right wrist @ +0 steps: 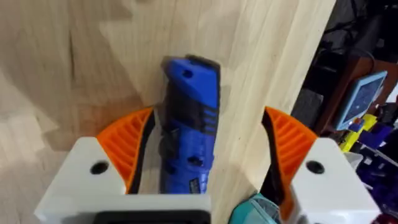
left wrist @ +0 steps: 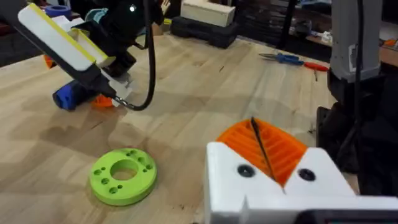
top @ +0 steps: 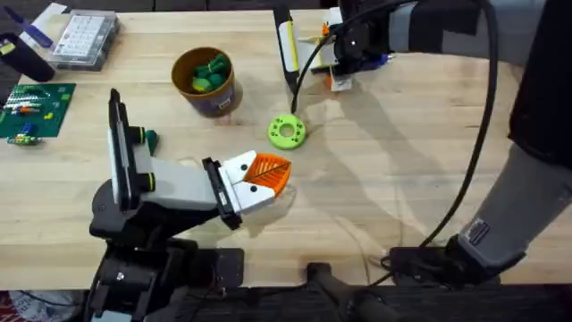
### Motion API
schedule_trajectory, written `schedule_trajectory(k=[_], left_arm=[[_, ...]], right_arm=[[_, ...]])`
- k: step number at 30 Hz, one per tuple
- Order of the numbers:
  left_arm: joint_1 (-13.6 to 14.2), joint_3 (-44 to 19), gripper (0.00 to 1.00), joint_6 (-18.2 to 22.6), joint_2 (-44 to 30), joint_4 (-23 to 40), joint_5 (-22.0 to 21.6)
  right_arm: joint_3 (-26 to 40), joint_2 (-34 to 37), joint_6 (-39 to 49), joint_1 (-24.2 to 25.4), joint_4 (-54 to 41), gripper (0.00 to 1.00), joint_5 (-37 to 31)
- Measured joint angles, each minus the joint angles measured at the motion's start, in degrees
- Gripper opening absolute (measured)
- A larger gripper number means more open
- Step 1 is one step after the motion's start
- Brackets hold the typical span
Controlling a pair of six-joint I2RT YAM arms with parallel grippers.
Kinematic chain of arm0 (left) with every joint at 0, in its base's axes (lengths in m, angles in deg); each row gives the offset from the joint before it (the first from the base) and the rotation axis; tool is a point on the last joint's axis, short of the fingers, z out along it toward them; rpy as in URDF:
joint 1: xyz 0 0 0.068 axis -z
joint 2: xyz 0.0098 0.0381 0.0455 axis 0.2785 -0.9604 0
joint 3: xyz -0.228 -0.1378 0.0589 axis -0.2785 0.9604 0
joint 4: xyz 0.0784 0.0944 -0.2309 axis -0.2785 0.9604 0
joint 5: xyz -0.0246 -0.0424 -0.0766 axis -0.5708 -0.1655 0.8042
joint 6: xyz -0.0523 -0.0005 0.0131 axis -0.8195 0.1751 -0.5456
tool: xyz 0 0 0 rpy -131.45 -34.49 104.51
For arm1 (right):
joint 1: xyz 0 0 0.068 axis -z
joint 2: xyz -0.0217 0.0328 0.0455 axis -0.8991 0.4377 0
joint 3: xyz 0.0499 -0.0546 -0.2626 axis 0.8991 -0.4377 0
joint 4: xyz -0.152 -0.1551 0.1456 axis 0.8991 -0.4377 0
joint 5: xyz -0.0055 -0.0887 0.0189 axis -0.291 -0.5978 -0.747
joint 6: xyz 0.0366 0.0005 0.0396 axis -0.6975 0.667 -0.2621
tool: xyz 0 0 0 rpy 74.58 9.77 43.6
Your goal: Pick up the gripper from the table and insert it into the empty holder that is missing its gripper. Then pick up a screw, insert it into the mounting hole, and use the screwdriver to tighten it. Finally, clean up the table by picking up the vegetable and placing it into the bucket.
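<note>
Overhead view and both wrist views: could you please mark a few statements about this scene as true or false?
1. The green ring lies flat on the table, outside the yellow bucket. True.
2. The yellow bucket is empty. False: green pieces lie inside it.
3. The right hand is open, with one finger on each side of the blue screwdriver. True.
4. The left hand is spread wide open. False: its orange fingers are pressed together.
</note>
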Motion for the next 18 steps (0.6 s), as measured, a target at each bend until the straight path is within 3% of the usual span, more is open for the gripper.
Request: schedule_trajectory(k=[9, 18], left_arm=[[0.0, 0.0, 0.019, 0.0, 0.02, 0.0, 0.0], [0.0, 0.0, 0.019, 0.0, 0.01, 0.0, 0.02]], right_arm=[[0.04, -0.87, -7.21, -0.44, -3.46, 0.993, -0.22], [0.0, -9.0, -31.2, -1.14, -6.23, 0.993, -0.17]])
